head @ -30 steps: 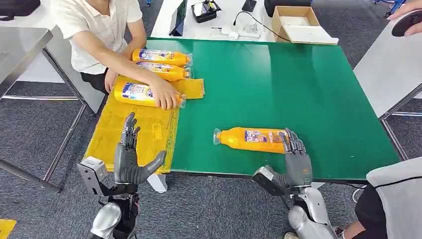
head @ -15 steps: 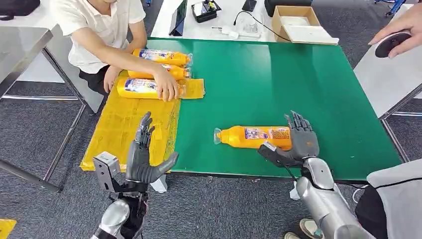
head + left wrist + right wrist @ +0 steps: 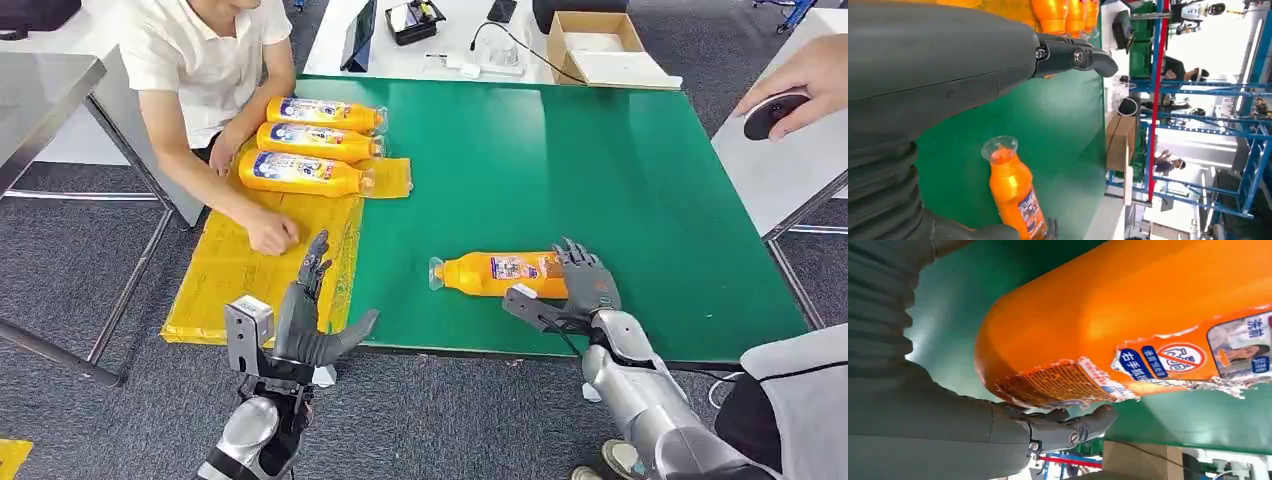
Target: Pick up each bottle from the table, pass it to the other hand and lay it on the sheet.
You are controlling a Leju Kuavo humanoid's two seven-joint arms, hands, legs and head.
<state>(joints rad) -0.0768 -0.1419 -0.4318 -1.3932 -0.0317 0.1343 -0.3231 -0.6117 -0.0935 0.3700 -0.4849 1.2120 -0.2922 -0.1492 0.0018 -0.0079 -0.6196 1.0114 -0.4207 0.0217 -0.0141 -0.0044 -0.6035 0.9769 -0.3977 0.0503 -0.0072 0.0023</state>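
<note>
Near edge of the green tabletop (image 3: 600,160): the robot's right hand (image 3: 588,283) sits at the base end of the lone orange bottle (image 3: 495,274).
Bottle: lies flat on the green, well right of the sheet, long axis running left to right, clear cap to the left, base to the right.
Right hand: fingers (image 3: 578,262) arch over the base end, thumb on the near side; in the right wrist view the bottle (image 3: 1148,325) sits close against the palm with the thumb (image 3: 1068,427) just under it; it is not yet clasped.
Left hand (image 3: 305,315): released, fingers spread and upright, holding nothing, poised off the near edge beside the sheet's near right corner; from its wrist the bottle (image 3: 1015,192) is seen capped end toward it.
Nearer arm: the right by far; the left waits on the cap side, where a handover would likely meet it.
Yellow sheet (image 3: 235,270): hangs over the tabletop's left edge; three bottles (image 3: 305,142) lie in a row at its far end, caps right.
Open room: bare green all round the lone bottle; the sheet's near half is free, save a person's hand (image 3: 270,232) resting on it.
Risk: the person's hand lies close to where the next bottle would probably go.
</note>
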